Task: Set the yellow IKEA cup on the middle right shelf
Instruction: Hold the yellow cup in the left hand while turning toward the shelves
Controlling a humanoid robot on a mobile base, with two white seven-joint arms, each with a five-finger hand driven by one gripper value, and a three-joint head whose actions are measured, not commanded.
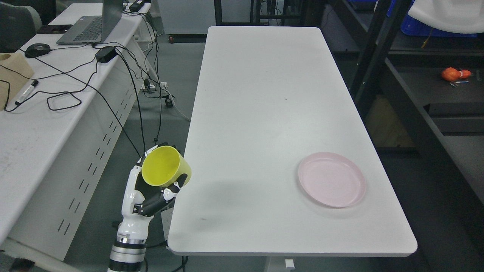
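Note:
A yellow cup [165, 166] is held off the left edge of the white table [264, 113], tilted so its open mouth faces the camera. My left hand [159, 185] is shut on it, white and black fingers [176, 187] curled under and around its wall. The arm rises from the bottom edge at the lower left. A dark shelf rack [435, 94] stands along the right side, its boards seen from above. My right hand does not show.
A pink plate [332, 184] lies on the table's near right part. To the left, a second white desk [45, 113] carries a laptop [92, 24], a mouse and trailing black cables. An orange object [453, 74] rests on a shelf at right.

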